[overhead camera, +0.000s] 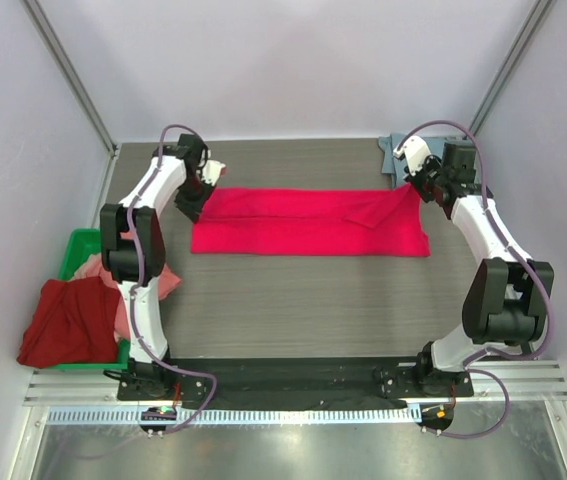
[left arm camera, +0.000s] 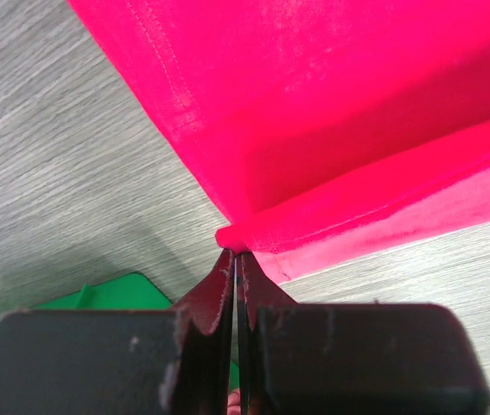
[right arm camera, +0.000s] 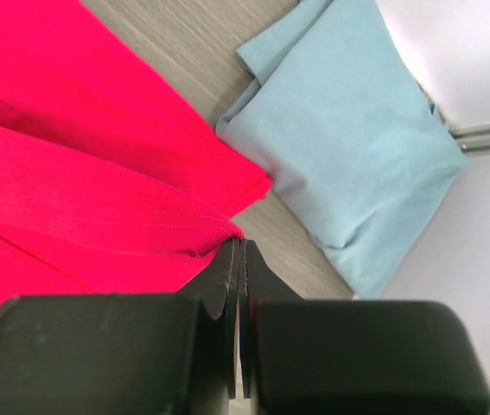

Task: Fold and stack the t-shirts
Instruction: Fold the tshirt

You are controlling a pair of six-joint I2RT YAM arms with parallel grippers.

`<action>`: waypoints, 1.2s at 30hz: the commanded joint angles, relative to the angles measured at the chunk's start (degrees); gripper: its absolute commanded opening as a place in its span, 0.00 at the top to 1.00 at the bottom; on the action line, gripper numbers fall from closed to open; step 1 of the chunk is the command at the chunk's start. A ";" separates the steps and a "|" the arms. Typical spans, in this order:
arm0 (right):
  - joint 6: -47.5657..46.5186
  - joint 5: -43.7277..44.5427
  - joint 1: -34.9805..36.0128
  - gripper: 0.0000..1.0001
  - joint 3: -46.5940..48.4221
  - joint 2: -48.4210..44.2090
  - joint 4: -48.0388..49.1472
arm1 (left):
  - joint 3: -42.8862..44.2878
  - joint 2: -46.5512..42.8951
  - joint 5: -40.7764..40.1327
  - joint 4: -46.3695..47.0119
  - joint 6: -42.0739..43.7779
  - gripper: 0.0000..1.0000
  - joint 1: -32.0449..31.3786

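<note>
A bright crimson-pink t-shirt (overhead camera: 308,220) lies folded into a long band across the far half of the table. My left gripper (overhead camera: 200,190) is shut on its left edge; the pinched cloth (left arm camera: 236,238) shows at the fingertips in the left wrist view. My right gripper (overhead camera: 415,185) is shut on the shirt's right end (right arm camera: 227,229), lifted a little above the table. A folded dusty blue-grey t-shirt (right arm camera: 348,147) lies at the far right (overhead camera: 391,160). A dark red t-shirt (overhead camera: 68,320) and a salmon pink one (overhead camera: 98,270) hang over the bin at the left.
The green plastic bin (overhead camera: 78,245) sits on the table's left side, beside the left arm; a corner of the bin (left arm camera: 115,290) shows in the left wrist view. White walls close in the far and side edges. Bare wood-grain table lies in front of the crimson shirt.
</note>
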 commanded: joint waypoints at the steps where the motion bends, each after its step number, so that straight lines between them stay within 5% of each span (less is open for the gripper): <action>1: 1.17 1.16 0.73 0.99 3.36 2.07 4.87 | 1.81 0.36 -0.60 -0.75 -0.65 1.00 0.32; 5: 0.64 2.56 1.35 0.99 4.33 5.41 5.66 | 2.78 1.68 -0.42 -0.75 -0.56 0.98 0.32; 7: 0.91 3.44 1.70 0.95 4.85 6.65 6.97 | 3.74 2.56 -0.94 -0.83 -0.91 0.84 0.32; 11: 3.36 7.57 2.31 0.65 7.23 6.40 8.74 | 4.54 0.30 -4.55 -0.22 -1.61 0.76 0.23; 14: 3.72 6.97 2.31 0.57 7.06 2.63 7.07 | 3.84 -4.09 -5.17 1.19 -2.23 0.75 -0.03; 22: 6.00 -6.30 6.86 0.55 5.12 5.68 -9.71 | 3.92 -1.49 2.30 -1.80 1.11 0.75 -4.95; 36: 0.03 -6.49 10.40 0.54 8.02 19.75 -10.33 | 4.80 8.10 0.46 -2.59 2.34 0.81 -5.48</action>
